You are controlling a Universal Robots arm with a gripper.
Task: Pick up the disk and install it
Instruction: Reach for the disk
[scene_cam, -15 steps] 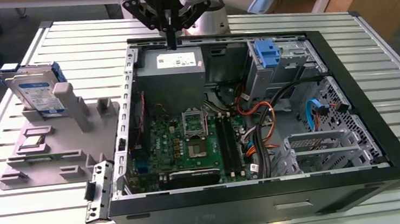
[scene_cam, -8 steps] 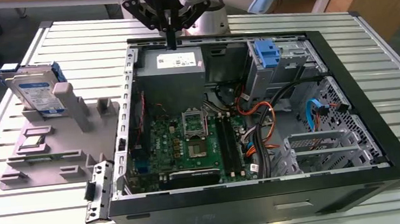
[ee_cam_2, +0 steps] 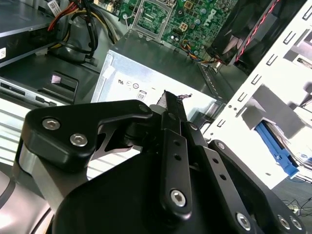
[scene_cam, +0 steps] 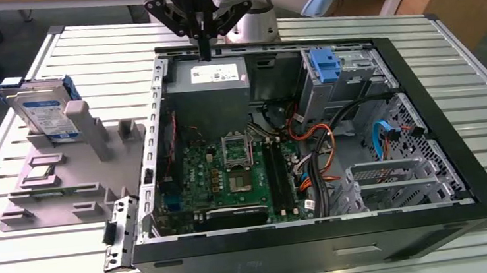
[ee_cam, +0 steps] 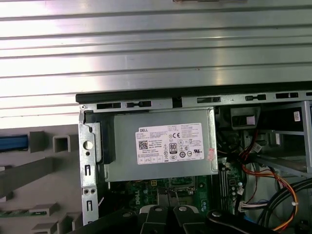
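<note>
Silver disk (scene_cam: 44, 109) with white-and-blue label, blue rails, on edge in grey stand (scene_cam: 70, 173) beside computer case (scene_cam: 323, 243).

The gripper (scene_cam: 205, 55) hangs above the power supply (scene_cam: 212, 76), clear of the case wall (scene_cam: 155, 118). The disk (scene_cam: 43, 113) stands open from above, but a grey post (scene_cam: 89, 133) stands just beside it. Cables (scene_cam: 315, 145) crowd the case floor near the drive cage (scene_cam: 363, 66).
</note>
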